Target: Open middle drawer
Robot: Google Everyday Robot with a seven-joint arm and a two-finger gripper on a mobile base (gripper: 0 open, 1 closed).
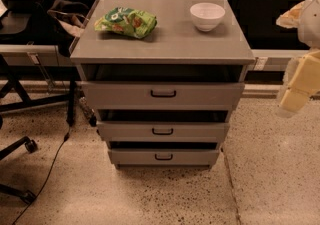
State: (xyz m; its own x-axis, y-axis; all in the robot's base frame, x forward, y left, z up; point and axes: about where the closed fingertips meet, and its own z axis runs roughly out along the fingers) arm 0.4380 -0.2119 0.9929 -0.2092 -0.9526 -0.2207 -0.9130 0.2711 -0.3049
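Observation:
The grey three-drawer cabinet (162,49) stands in the middle of the view. The middle drawer (200,132) has a low flat front and a small black loop handle (162,131). A dark gap shows above its front. The wider top drawer (210,95) sits above it and the narrowest bottom drawer (195,157) below; both also show dark gaps above their fronts. My gripper (292,99), cream-coloured, hangs at the right edge of the view. It is well to the right of the cabinet, above the height of the cabinet top, and touches nothing.
A green snack bag (126,21) and a white bowl (207,16) rest on the cabinet top. Office chair legs (20,149) and a black cable (50,169) lie on the speckled floor at the left. A dark bag (67,16) sits behind at the left.

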